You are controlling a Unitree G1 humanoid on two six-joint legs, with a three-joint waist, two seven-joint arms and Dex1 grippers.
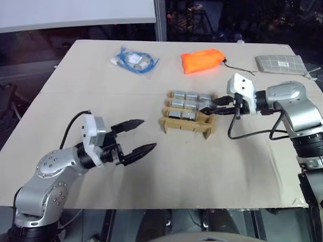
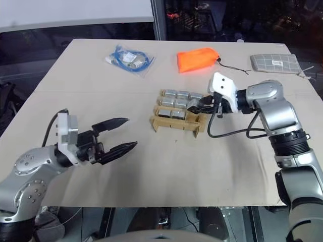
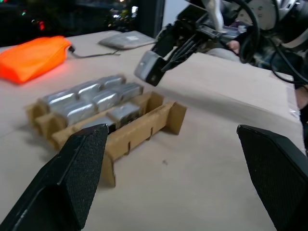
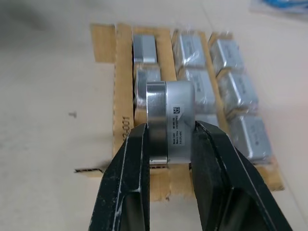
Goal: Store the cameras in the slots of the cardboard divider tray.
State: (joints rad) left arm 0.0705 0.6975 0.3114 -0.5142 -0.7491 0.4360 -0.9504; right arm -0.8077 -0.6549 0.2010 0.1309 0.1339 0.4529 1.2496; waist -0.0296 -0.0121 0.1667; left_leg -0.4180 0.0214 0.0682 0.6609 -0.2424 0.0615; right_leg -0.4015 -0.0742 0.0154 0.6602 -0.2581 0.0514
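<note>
— Checking right gripper (image 4: 169, 144): status?
— Jaws clenched on one camera (image 4: 169, 126), held above the cardboard divider tray (image 1: 187, 124) at its right end.
— Left gripper (image 1: 135, 135)?
— Jaws released, empty, over the bench (image 1: 202, 171), well apart from the tray.

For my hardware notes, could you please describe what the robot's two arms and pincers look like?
Both arms are silver-grey metal with rounded joint housings dotted with screws. Each wrist carries a white boxy camera block with a black cable looping back along the arm. The left pincer and right pincer each have two black, tapered, textured fingers.
</note>
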